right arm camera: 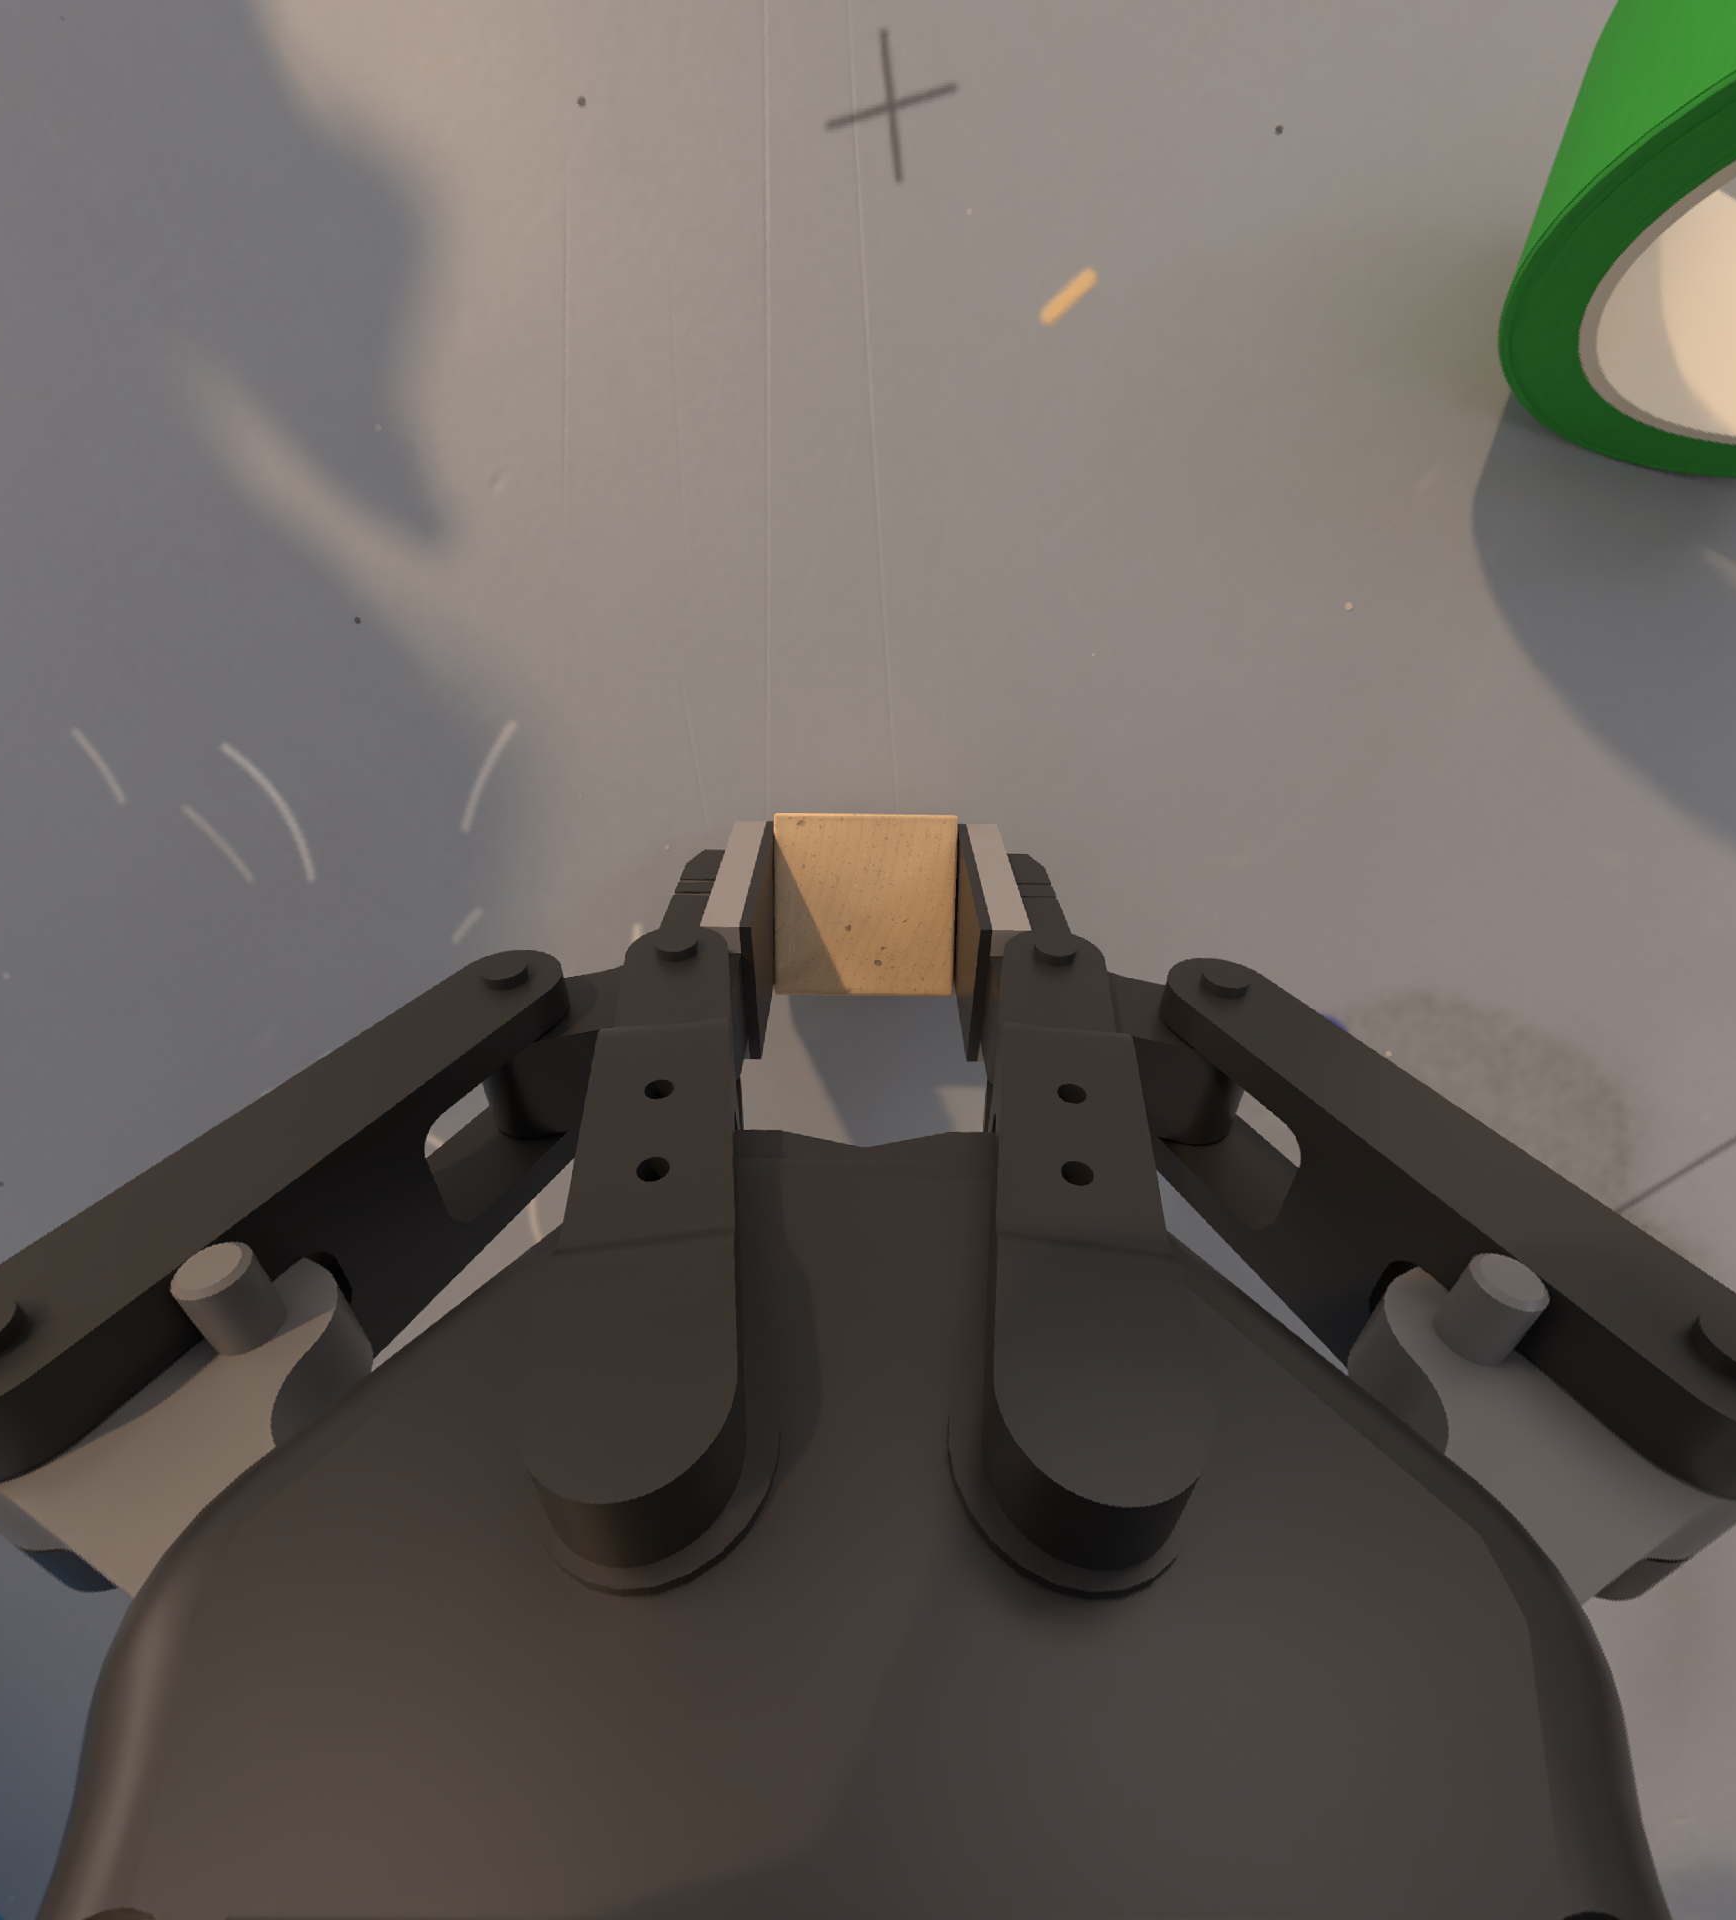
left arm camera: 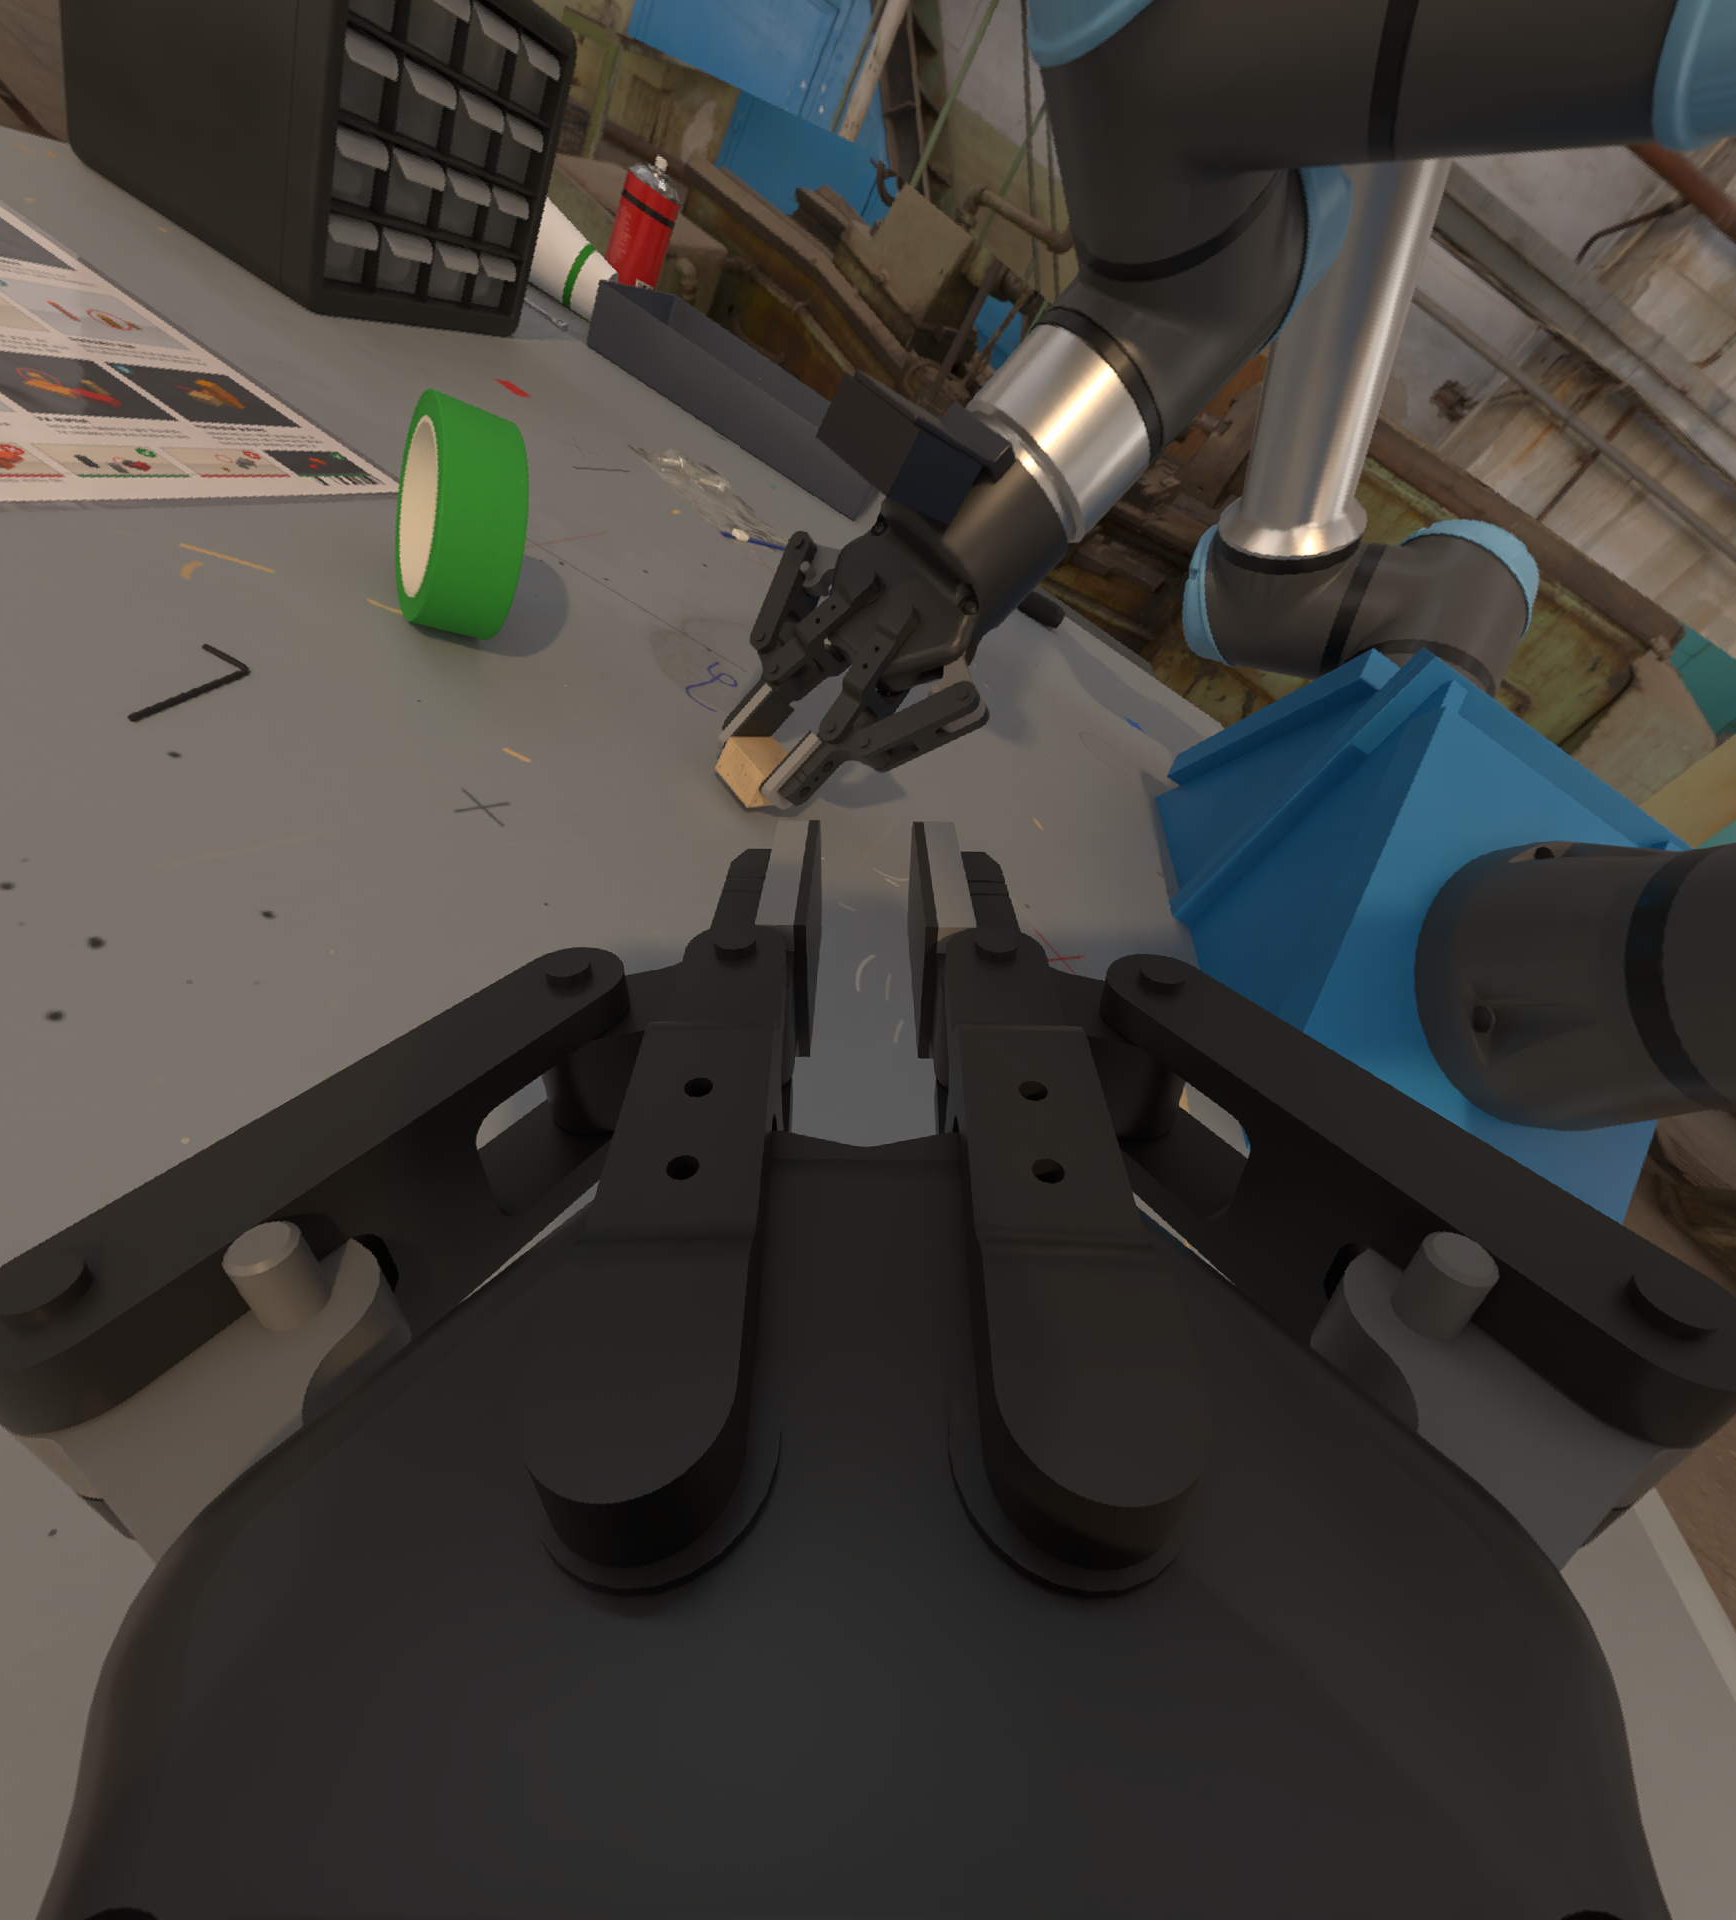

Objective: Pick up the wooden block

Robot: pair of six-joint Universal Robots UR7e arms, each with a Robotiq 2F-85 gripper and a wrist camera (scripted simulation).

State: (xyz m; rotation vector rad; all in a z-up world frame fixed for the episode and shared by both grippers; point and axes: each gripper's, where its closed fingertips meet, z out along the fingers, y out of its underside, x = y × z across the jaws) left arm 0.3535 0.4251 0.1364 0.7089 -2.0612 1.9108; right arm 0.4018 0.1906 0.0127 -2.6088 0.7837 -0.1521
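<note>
One grey workbench (left arm camera: 220, 935) carries everything here, and two arms work over it. Going down in size: one black drawer cabinet (left arm camera: 324, 145) stands at the far edge, with one blue housing (left arm camera: 1363, 883) off to the side of the bench. One printed instruction sheet (left arm camera: 95, 374) lies flat near the cabinet, and one shallow dark grey tray (left arm camera: 698, 364) sits beyond it. One roll of green tape (left arm camera: 464, 514) stands on its edge, its open core facing sideways. Behind the tray I count one red spray can (left arm camera: 644, 220) and one white tube with a green band (left arm camera: 573, 265). One black hex key (left arm camera: 189, 681) lies flat on the bench, well apart from the tape.

There is a single wooden block (right arm camera: 864, 902), the smallest thing of all. It looks close to a cube, so I cannot pick out a long axis; one flat face is turned up toward the wrist camera and two opposite sides meet the pads. The right gripper (right arm camera: 866, 914) is clamped on it, jaws pressed against both sides, low over the bench near a pencilled cross. Whether the block touches the surface I cannot tell.

The left gripper (left arm camera: 864, 883) hangs just short of that spot, its jaws slightly apart with nothing between them.
</note>
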